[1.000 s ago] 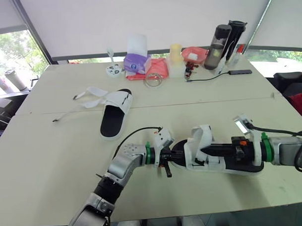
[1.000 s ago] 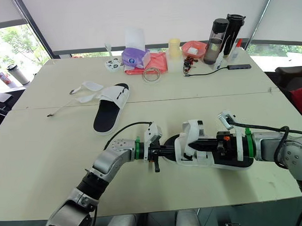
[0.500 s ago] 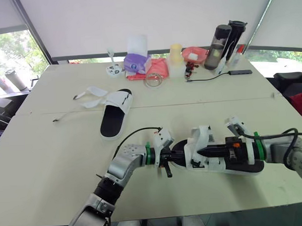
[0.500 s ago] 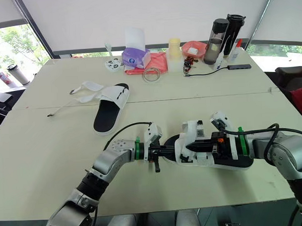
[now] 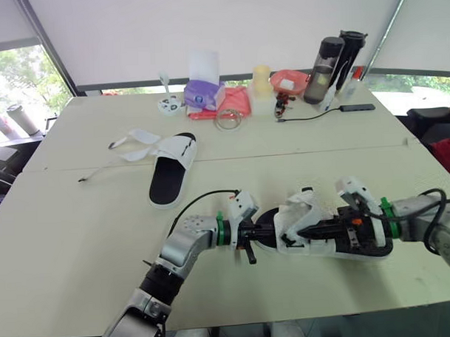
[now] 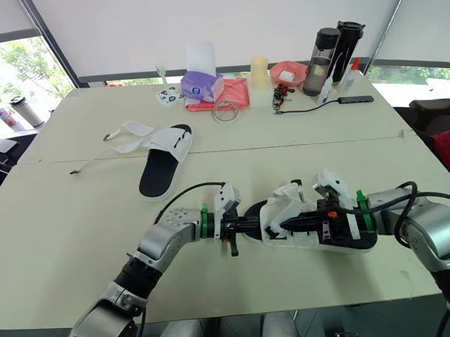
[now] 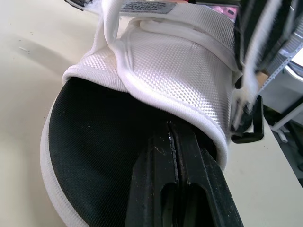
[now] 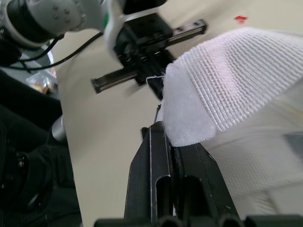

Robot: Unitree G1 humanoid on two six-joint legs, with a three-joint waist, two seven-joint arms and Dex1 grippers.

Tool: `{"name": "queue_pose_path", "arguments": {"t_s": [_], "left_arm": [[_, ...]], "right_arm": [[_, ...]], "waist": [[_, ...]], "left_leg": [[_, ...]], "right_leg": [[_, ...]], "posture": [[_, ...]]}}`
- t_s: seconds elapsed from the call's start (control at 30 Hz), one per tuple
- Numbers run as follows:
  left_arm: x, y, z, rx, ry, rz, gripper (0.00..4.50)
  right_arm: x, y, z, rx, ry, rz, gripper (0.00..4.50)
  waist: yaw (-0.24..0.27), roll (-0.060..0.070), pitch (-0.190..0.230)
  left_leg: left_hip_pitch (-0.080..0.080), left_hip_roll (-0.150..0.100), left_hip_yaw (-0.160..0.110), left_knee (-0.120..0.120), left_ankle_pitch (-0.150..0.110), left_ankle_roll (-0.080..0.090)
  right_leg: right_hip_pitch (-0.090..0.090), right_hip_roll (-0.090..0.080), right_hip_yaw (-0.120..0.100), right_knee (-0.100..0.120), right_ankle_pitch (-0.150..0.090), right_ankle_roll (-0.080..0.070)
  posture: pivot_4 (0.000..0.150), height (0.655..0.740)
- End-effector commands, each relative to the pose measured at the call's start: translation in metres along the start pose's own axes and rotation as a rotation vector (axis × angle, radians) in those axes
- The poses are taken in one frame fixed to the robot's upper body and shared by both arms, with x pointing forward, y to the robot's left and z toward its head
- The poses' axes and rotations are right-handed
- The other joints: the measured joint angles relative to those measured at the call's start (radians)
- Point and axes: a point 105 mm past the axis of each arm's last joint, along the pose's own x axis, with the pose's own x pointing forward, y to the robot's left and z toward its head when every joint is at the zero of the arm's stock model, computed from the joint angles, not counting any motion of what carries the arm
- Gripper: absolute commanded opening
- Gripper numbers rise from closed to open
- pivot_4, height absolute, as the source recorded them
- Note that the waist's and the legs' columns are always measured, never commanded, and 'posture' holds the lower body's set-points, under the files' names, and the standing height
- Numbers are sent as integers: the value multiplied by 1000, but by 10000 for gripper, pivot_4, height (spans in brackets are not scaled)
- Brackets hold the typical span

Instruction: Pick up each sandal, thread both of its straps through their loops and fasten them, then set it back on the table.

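Sandal (image 5: 293, 219), lower centre of frame: strap fastening in hand. Left gripper (image 7: 173, 137) closed inside toe opening; right gripper (image 8: 161, 135) pinching strap (image 8: 203, 104). Next likely: press strap flat.

light: bright daylight | source: far windows (image 5: 18, 76), white blinds (image 5: 205, 29) glowing | shadows: soft, faint on table (image 5: 71, 218)

I read the near sandal (image 5: 327, 242) as all soft goods. Its strap (image 8: 227, 90) is white cloth in a coarse waffle weave, fuzzy at the edge. The upper band (image 7: 180, 61) is a tighter white mesh with smooth piped rims, and the footbed (image 7: 90, 156) is black, matt and finely grained. The left tool (image 7: 173, 130) and right tool (image 8: 160, 130) look like hard black plastic, dull and lightly scuffed. The table (image 5: 72, 233) is smooth, matt cream. The bottles (image 5: 328, 58) at the back have a dark gloss.
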Motion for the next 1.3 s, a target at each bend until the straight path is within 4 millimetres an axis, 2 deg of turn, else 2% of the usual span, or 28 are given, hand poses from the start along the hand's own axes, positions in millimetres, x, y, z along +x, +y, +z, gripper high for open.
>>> {"name": "queue_pose_path", "arguments": {"t_s": [0.03,0.07,0.17,0.37,0.53,0.73,0.83,1.03,1.17,1.3], "left_arm": [[-5,9,-10,-35,29,61,0],[-5,10,-10,-35,28,64,0],[-7,11,-11,-37,27,72,0],[-7,11,-11,-43,27,77,0],[-6,11,-13,-43,36,67,0],[-6,11,-14,-34,49,57,0],[-5,10,-15,-34,53,50,0],[-5,11,-15,-32,56,51,0],[-5,12,-16,-33,54,56,0],[-6,12,-16,-36,51,62,0]], "right_arm": [[0,3,6,0,-32,1,508],[3,5,2,16,-38,4,508],[10,8,0,52,-89,-15,8547],[14,9,6,112,-244,-114,38955],[18,23,7,218,-360,-126,38955],[20,27,7,286,-405,-131,38955],[23,30,6,298,-404,-132,31337],[24,29,5,256,-352,-133,329],[18,26,8,235,-325,-126,329],[9,20,24,203,-350,-118,329]], "waist": [[0,0,0],[0,0,0],[0,0,0],[0,-1,-1],[0,-1,-1],[0,-1,-1],[0,-1,-1],[0,-1,-1],[0,-1,-1],[0,-1,-1]], "left_leg": [[0,0,0,0,0,0],[0,0,0,0,0,0],[0,0,0,0,0,0],[1,0,-1,1,-1,-1],[1,0,-1,0,-1,-1],[1,0,-1,0,0,0],[1,0,-1,0,0,0],[1,0,-1,0,0,0],[1,0,0,0,0,0],[1,0,0,0,0,0]], "right_leg": [[0,0,0,0,0,0],[0,0,0,0,0,0],[0,0,0,0,0,0],[1,0,0,0,0,0],[1,0,1,1,0,0],[1,0,1,1,0,0],[1,0,1,1,0,-1],[1,0,0,1,0,-1],[1,0,1,1,0,-1],[1,0,1,1,0,-1]], "posture": [[1500,7400],[1500,7400],[1500,7400],[1500,7400],[1500,7400],[1500,7400],[1500,7400],[1500,7400],[1500,7400],[1500,7400]]}}
